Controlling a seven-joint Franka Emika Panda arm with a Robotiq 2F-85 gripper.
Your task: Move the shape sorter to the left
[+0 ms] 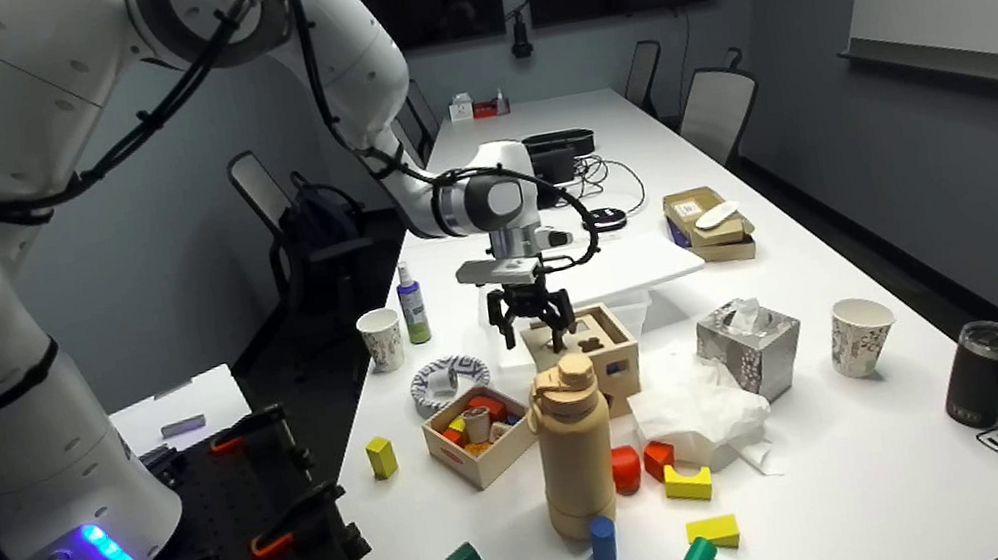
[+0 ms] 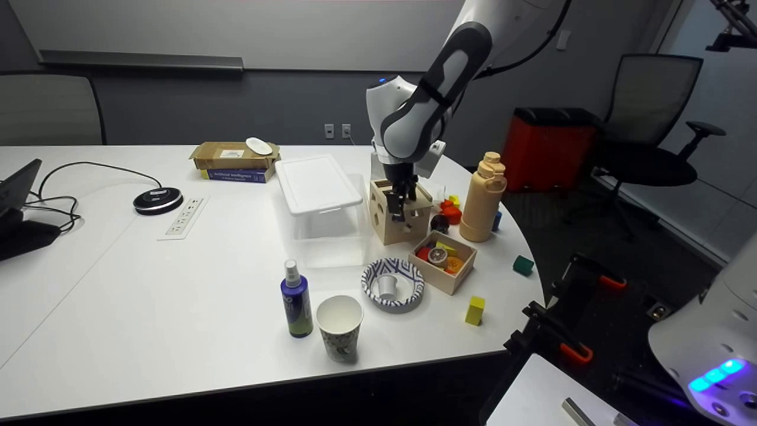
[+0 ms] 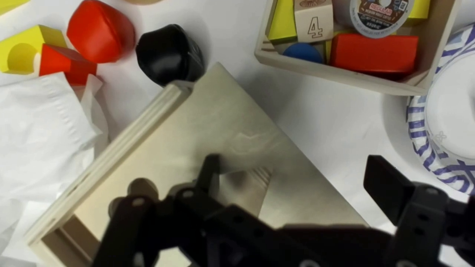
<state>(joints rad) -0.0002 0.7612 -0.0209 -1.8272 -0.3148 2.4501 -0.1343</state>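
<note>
The shape sorter (image 1: 621,371), a light-wood cube box with shape-cut holes in its top, stands on the table under my gripper (image 1: 533,333). It also shows in an exterior view (image 2: 390,228) and fills the lower left of the wrist view (image 3: 230,107). My gripper (image 3: 298,178) is open and straddles one top edge of the box. One finger is over the top at a square hole; the other is outside, beyond the side wall. How deep the inner finger reaches is hard to tell. In an exterior view the gripper (image 2: 402,207) partly hides the box's near side.
A low wooden tray of blocks (image 2: 434,277) and a patterned bowl (image 2: 378,303) are close by. A tan bottle (image 1: 578,459), a black block (image 3: 167,55) and crumpled tissue (image 1: 703,408) are near the box. A clear lidded bin (image 2: 331,242) stands beside it.
</note>
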